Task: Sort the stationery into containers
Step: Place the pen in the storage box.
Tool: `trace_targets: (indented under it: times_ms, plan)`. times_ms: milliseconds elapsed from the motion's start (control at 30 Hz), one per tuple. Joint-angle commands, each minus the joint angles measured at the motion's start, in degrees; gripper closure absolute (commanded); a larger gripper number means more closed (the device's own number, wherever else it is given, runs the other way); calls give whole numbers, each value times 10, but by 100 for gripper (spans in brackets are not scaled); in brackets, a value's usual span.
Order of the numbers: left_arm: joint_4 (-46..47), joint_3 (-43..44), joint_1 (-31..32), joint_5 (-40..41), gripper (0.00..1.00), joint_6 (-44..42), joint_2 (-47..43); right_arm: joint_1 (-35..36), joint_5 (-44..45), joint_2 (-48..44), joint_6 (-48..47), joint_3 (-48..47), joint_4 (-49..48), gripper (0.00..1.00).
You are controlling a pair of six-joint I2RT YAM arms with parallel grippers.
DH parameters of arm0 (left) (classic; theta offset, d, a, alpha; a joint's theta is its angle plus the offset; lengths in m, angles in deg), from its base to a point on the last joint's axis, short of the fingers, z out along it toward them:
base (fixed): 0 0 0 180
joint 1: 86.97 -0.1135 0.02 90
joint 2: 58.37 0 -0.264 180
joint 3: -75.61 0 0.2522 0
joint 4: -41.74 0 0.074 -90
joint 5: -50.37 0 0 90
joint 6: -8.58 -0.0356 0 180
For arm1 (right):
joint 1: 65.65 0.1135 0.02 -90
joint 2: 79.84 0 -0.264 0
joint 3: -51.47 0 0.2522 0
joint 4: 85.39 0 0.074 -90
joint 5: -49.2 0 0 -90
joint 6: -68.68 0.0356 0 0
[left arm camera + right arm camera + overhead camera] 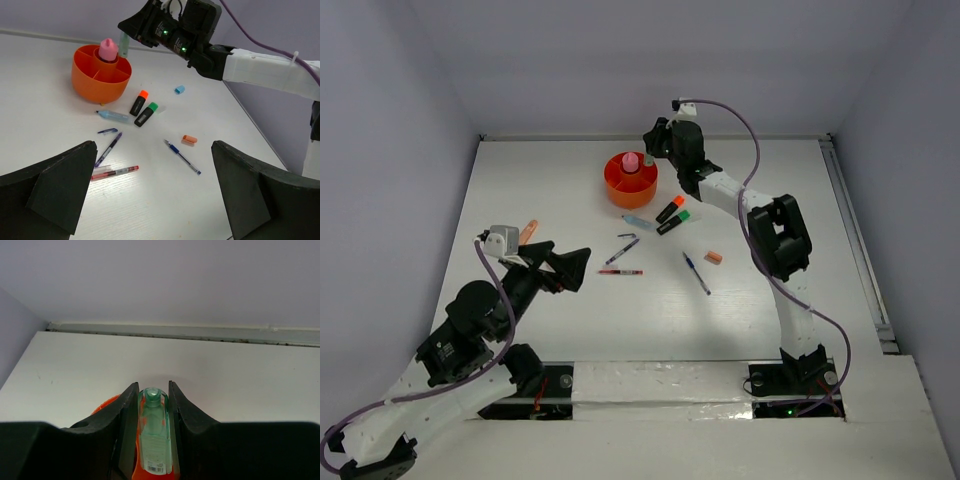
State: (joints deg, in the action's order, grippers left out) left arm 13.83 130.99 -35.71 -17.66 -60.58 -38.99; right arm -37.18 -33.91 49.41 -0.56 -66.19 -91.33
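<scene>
The round orange cup (631, 182) with inner dividers stands at the back middle, with a stubby pink bottle (631, 161) upright in it. My right gripper (649, 152) is just above the cup's right rim, shut on a translucent green marker (153, 432), which also shows in the left wrist view (123, 45). My left gripper (576, 268) is open and empty at the left, above the table. In front of the cup lie an orange-capped highlighter (670, 209), a green-capped highlighter (674, 222), a light-blue marker (636, 221), a purple pen (622, 251), a red pen (620, 271), a blue pen (696, 272) and a peach piece (713, 257).
An orange marker (528, 232) lies by the left wrist. A small blue clip (626, 236) lies near the purple pen. A light-blue cap (179, 89) lies under the right arm. Walls close the table at the back and sides.
</scene>
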Motion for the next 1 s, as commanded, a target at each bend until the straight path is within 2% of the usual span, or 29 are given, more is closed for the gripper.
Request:
trace_targets:
  times_ms: [0, 67, 167, 333, 467, 733, 833, 967]
  plan:
    - [2, 21, -1, 34, 1, 1, 13, -1, -9, -5, 1, 1, -34, 96]
    - [-6, 22, -1, 50, 1, 10, 17, -1, -13, -7, 3, 5, -32, 87]
    - [-14, 26, -1, 66, 1, 17, 27, -1, -16, -8, 5, 4, -24, 78]
    - [-18, 27, -6, 81, 1, 29, 36, -1, -20, -16, 5, 20, -28, 68]
    - [-21, 27, -6, 90, 1, 40, 44, -1, -21, -22, 2, 26, -24, 56]
    - [-22, 21, -6, 117, 1, 75, 59, -1, -23, -41, -1, 33, -20, 50]
    - [-15, 9, -6, 137, 2, 111, 64, -1, -20, -75, -10, 49, -25, 50]
    - [18, -13, -6, 157, 8, 145, 94, -1, -28, -144, -19, 105, -22, 52]
